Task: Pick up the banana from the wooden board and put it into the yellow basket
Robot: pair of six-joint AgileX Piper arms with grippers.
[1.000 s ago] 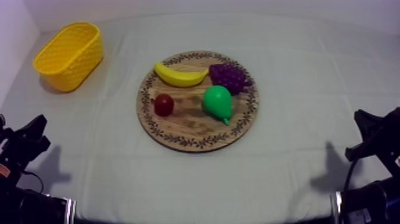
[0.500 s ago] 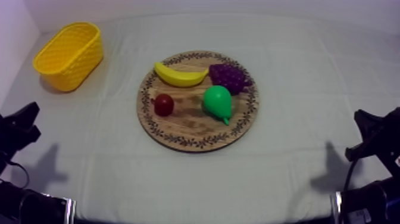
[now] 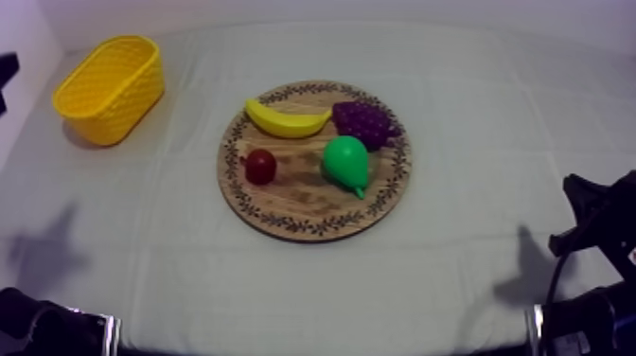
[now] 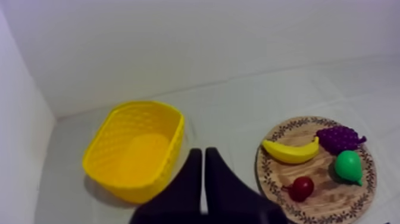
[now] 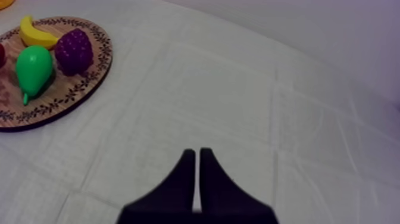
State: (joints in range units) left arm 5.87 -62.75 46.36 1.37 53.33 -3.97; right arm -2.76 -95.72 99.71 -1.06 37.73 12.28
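Unmoved over the last second, the banana [image 3: 287,119] lies on the far side of the round wooden board [image 3: 312,225], its one end just beside the bunch of grapes [image 3: 367,121], with the pear [image 3: 345,161] and the small red fruit [image 3: 260,166] nearer the camera. The yellow basket [image 3: 114,118] stands well apart from it at the far left of the cloth [image 3: 473,114], and holds nothing.

What has changed is the left arm [image 3: 6,71]. A second ago its gripper sat low at the left edge of the top view; it has since lifted away, and a dark part of it now shows high at that edge beside the basket. The left gripper [image 4: 203,156] looks down from above on both basket and board, its fingers pressed together with nothing between them.

The right gripper [image 5: 197,154] has not stirred: fingers together, holding nothing, over bare cloth beside the board.

I judge the left arm has begun the reach. The pick itself is not begun, and the fingers must part before they can go round the banana.
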